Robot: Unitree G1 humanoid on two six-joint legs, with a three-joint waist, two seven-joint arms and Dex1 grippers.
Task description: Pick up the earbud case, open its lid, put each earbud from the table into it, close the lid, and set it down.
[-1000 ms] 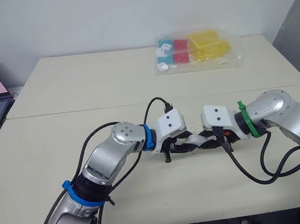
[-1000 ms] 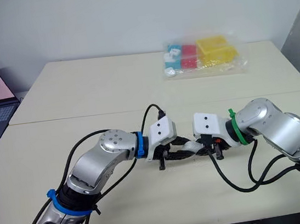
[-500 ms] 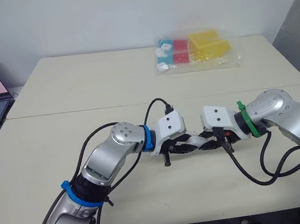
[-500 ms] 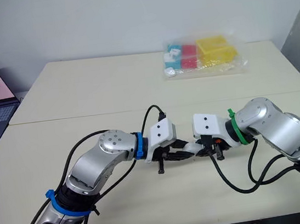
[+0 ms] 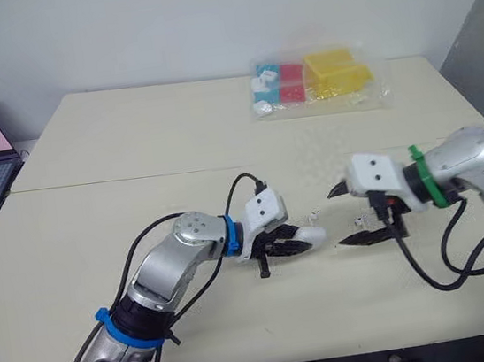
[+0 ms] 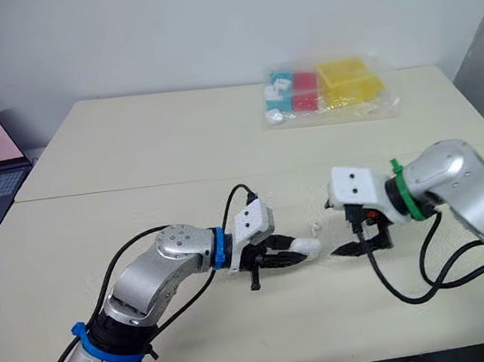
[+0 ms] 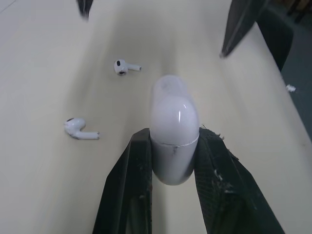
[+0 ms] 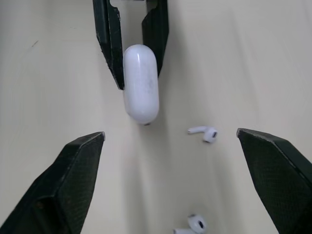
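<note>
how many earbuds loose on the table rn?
2 earbuds, both on the table beside the earbud case held in the left gripper: one nearer that gripper, the other nearer the open right gripper. None looks hidden, though the case may block a little.

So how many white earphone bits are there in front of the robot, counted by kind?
Earbud case: 1
Earbuds: 2
Total: 3

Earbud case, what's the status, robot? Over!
Left gripper shut on earbud case. Right gripper open, apart from it. Both earbuds lie on the table. Nothing blocking them.
</note>
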